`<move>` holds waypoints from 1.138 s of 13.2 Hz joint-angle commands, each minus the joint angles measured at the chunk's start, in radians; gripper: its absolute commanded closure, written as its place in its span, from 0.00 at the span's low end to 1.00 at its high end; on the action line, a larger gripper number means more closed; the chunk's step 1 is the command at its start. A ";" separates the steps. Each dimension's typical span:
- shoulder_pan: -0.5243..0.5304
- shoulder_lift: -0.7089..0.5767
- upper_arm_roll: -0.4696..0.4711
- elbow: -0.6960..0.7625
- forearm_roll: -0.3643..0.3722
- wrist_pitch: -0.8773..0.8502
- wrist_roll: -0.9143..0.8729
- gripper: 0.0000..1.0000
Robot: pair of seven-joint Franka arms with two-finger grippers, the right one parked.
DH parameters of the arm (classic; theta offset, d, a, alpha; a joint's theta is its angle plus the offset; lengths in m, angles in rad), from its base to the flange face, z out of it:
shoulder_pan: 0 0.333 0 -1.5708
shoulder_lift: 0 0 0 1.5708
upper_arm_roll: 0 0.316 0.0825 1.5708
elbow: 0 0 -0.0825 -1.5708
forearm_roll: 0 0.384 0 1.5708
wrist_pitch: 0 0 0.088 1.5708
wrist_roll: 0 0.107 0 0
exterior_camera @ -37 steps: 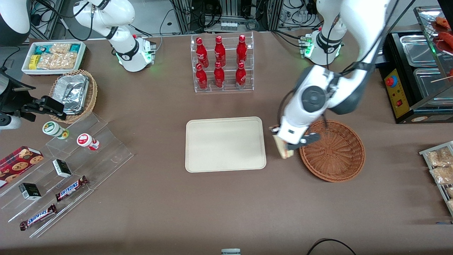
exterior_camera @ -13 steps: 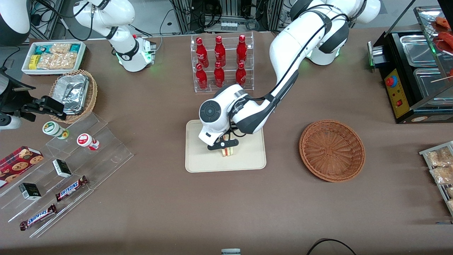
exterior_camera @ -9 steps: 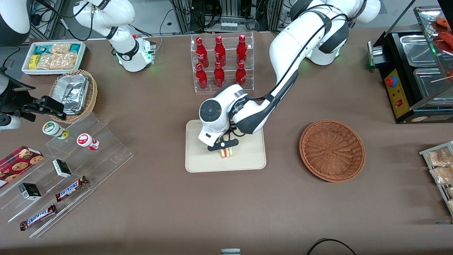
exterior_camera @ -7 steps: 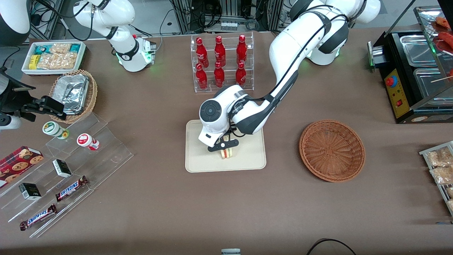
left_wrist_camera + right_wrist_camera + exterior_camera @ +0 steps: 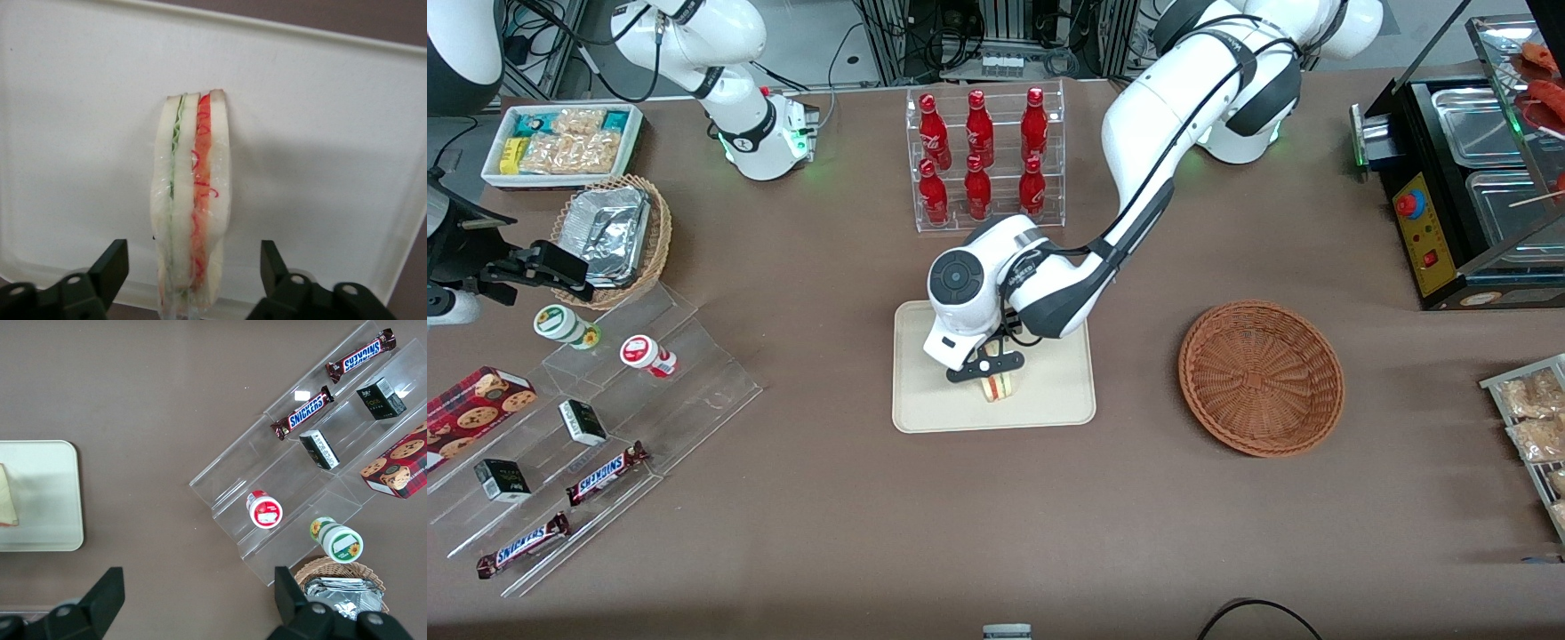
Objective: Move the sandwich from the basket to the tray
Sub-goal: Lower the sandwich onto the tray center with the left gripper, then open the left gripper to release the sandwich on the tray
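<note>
From my station I see the left arm's pincer (image 5: 986, 366) low over the flat cream-coloured rectangular tray (image 5: 925, 400), its black fingers (image 5: 110, 267) spread wide, one on each side of the small triangular wedge sandwich (image 5: 192, 207) and clear of the bread. That sandwich of pale bread with red and green filling stripes stands on edge on the tray, in the half nearer the front camera, and it is the only thing on the tray. The round reddish-brown woven wicker basket (image 5: 1261, 378) sits on the brown surface (image 5: 996, 524) toward the working arm's end, well apart from the tray, with nothing in it. Farther from the front camera than the tray, a clear acrylic rack (image 5: 987, 160) holds six red bottles. Toward the parked arm's end, a lighter tan wicker basket (image 5: 660, 233) holds silver foil trays.
</note>
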 commanded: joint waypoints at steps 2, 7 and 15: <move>-0.006 -0.103 0.008 -0.002 0.009 -0.081 -0.018 0.00; 0.013 -0.191 0.005 -0.002 0.004 -0.190 -0.009 0.00; 0.187 -0.344 0.005 -0.083 -0.071 -0.358 0.455 0.00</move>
